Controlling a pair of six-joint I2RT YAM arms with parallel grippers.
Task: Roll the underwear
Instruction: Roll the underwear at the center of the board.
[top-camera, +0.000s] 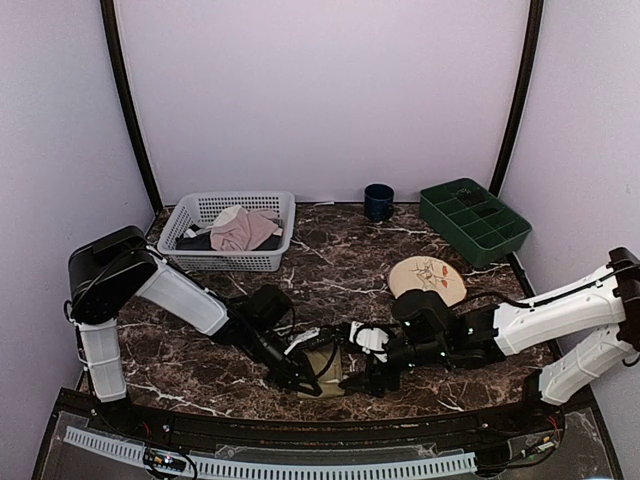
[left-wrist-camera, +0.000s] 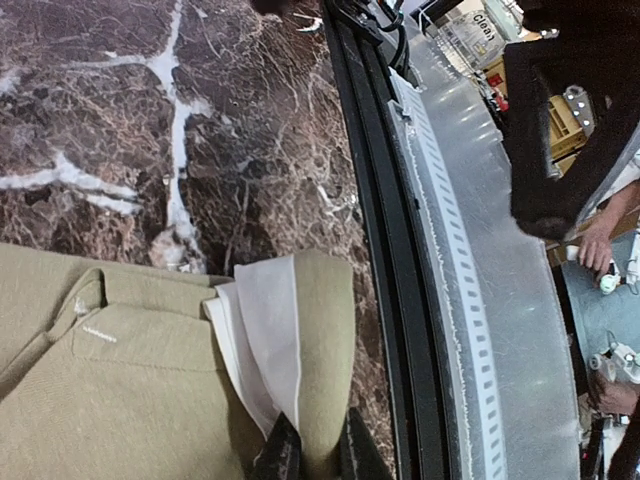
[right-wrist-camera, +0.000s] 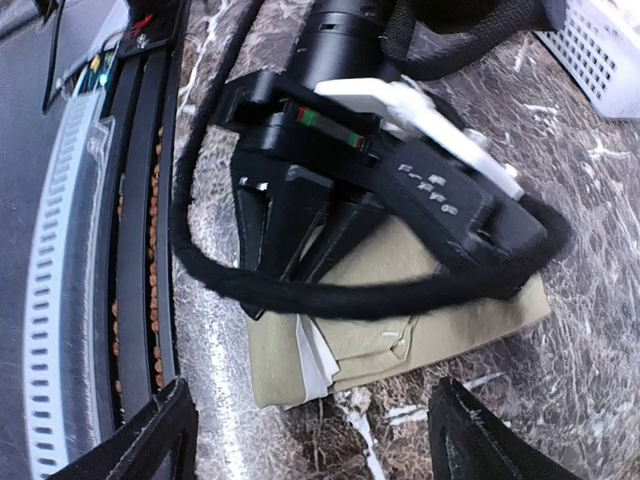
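Note:
The underwear (top-camera: 330, 364) lies folded into a small olive-khaki packet near the table's front edge. Its cream waistband (left-wrist-camera: 265, 320) shows at the folded end. In the left wrist view my left gripper (left-wrist-camera: 318, 460) is shut on the underwear (left-wrist-camera: 120, 380), pinching the rolled khaki edge beside the cream band. From above, the left gripper (top-camera: 306, 378) sits at the packet's left side. My right gripper (right-wrist-camera: 315, 445) stands open wide just short of the underwear (right-wrist-camera: 460, 320), with nothing between its fingers. From above, the right gripper (top-camera: 362, 380) is at the packet's right.
A white basket (top-camera: 190, 215) holding pink and dark garments stands at the back left. A round plate (top-camera: 428, 280), a dark cup (top-camera: 378, 201) and a green tray (top-camera: 474, 220) are at the back right. The black front rail (left-wrist-camera: 395, 300) runs right beside the packet.

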